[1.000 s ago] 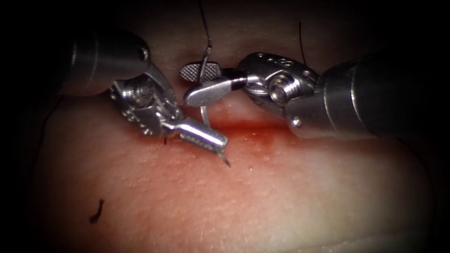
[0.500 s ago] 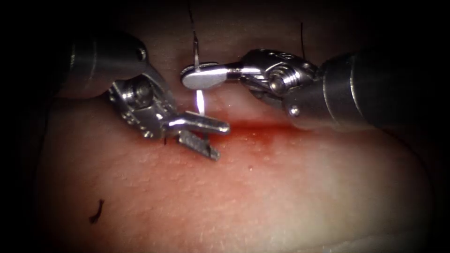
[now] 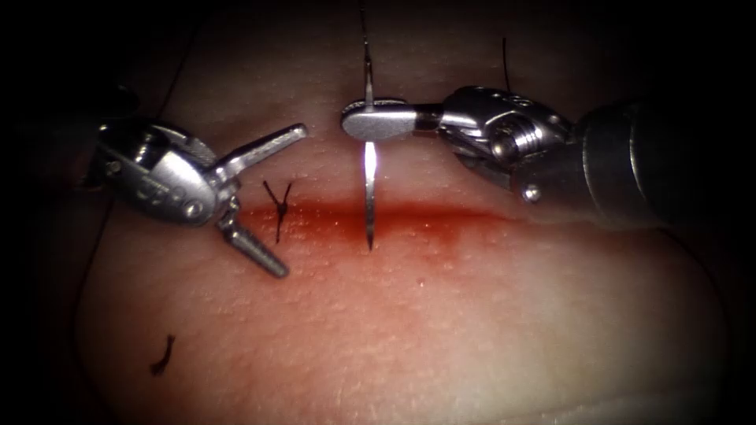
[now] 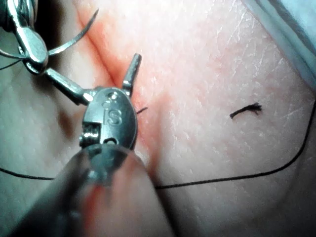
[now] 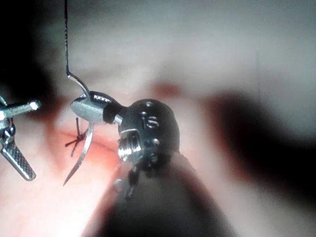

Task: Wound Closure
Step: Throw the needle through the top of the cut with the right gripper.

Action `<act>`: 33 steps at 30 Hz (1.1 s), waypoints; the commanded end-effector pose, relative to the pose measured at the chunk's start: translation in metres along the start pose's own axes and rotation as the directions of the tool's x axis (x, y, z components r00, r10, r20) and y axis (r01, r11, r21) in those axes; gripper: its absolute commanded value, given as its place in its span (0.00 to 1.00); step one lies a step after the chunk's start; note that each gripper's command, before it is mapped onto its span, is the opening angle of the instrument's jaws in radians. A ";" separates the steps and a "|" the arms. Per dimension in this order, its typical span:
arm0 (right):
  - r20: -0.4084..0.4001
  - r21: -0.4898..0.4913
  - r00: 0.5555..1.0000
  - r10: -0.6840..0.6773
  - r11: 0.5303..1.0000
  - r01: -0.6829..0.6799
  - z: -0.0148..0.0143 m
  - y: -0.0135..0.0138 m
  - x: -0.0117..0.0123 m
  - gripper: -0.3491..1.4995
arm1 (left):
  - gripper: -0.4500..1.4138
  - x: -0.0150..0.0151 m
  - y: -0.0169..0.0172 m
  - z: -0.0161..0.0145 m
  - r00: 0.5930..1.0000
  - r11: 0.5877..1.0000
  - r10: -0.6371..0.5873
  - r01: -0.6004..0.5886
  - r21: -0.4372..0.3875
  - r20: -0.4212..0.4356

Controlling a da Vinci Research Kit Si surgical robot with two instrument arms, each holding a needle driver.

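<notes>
The tissue (image 3: 441, 330) carries a cut (image 3: 441, 216) running from nine to three o'clock, wet with red fluid (image 3: 331, 224). The right tool (image 3: 376, 122), entering from three o'clock, has its jaws clamped on the needle (image 3: 369, 185) near the thread end of its curve. The needle hangs toward six o'clock over the cut, its point apparently just above the tissue rather than in it, though that is hard to judge. The left tool (image 3: 272, 201), at nine o'clock, stands with jaws spread wide, holding nothing. Thread (image 3: 364, 24) rises from the needle toward twelve. A knotted stitch (image 3: 278, 206) sits between the left jaws; a cut thread end (image 3: 163, 356) lies at seven o'clock.
</notes>
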 end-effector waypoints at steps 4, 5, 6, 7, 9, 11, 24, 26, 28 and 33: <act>-0.004 -0.009 1.000 -0.015 1.000 0.015 0.0003 0.0004 -0.0005 0.00 | 0.60 -0.0025 -0.0002 0.0006 0.984 0.983 -0.154 0.143 0.112 0.093; -0.004 -0.008 1.000 -0.021 1.000 0.021 0.0002 0.0004 -0.0005 0.00 | 0.59 -0.0030 -0.0002 0.0006 0.978 0.977 -0.183 0.169 0.132 0.104; -0.003 -0.007 1.000 -0.022 1.000 0.022 0.0001 0.0004 -0.0006 0.00 | 0.57 -0.0037 -0.0003 0.0007 0.965 0.963 -0.236 0.217 0.159 0.114; -0.003 -0.004 0.999 -0.046 0.999 0.046 -0.0001 0.0004 -0.0006 0.00 | 0.52 -0.0047 -0.0003 0.0007 0.942 0.938 -0.312 0.286 0.196 0.121; -0.004 -0.002 0.997 -0.078 0.997 0.078 -0.0004 0.0004 -0.0007 0.00 | 0.44 -0.0056 -0.0003 0.0006 0.911 0.903 -0.395 0.360 0.235 0.120; -0.007 -0.014 0.989 -0.147 0.989 0.147 -0.0010 0.0006 -0.0010 0.00 | 0.38 -0.0065 -0.0001 0.0003 0.864 0.851 -0.496 0.463 0.249 0.088; -0.017 -0.016 0.949 -0.315 0.949 0.315 -0.0026 0.0011 -0.0026 0.00 | 0.37 -0.0060 0.0007 -0.0018 0.729 0.719 -0.684 0.679 0.146 -0.023; -0.017 -0.016 0.947 -0.321 0.947 0.320 -0.0026 0.0010 -0.0026 0.00 | 0.37 -0.0058 0.0011 -0.0018 0.731 0.722 -0.682 0.677 0.144 -0.017; -0.017 -0.016 0.945 -0.326 0.945 0.326 -0.0026 0.0010 -0.0026 0.00 | 0.36 -0.0057 0.0013 -0.0016 0.732 0.724 -0.682 0.676 0.138 -0.011; -0.019 -0.019 0.933 -0.360 0.933 0.359 -0.0025 0.0010 -0.0026 0.00 | 0.32 -0.0055 0.0014 -0.0009 0.732 0.724 -0.681 0.675 0.146 -0.010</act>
